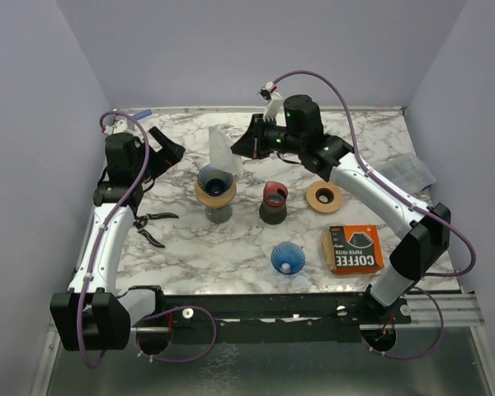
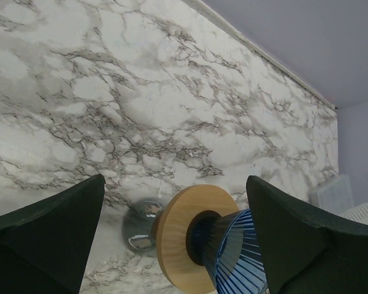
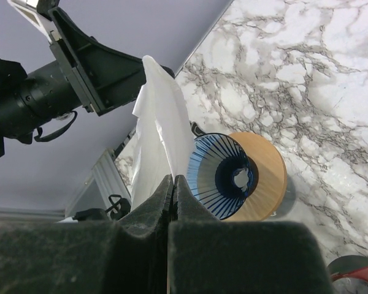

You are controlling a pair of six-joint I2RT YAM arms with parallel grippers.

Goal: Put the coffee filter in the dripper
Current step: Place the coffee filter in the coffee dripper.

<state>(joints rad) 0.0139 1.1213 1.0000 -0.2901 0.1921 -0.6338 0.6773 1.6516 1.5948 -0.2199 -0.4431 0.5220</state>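
Right wrist view: right pincer (image 3: 173, 184) pinched shut on the coffee filter (image 3: 159, 135) just beside the dripper (image 3: 224, 177), seemingly to drop it in; left pincer (image 2: 175, 202) gapes empty.

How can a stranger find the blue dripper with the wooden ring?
On the marble table, look left of centre, beside the white paper filter. This blue dripper sits in a wooden ring on a stand; the other blue dripper has none.

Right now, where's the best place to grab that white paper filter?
The coffee filter is thin, flat paper held in the air beside the blue dripper, so pinch its edge across both faces, from the side, as the right end effector does.
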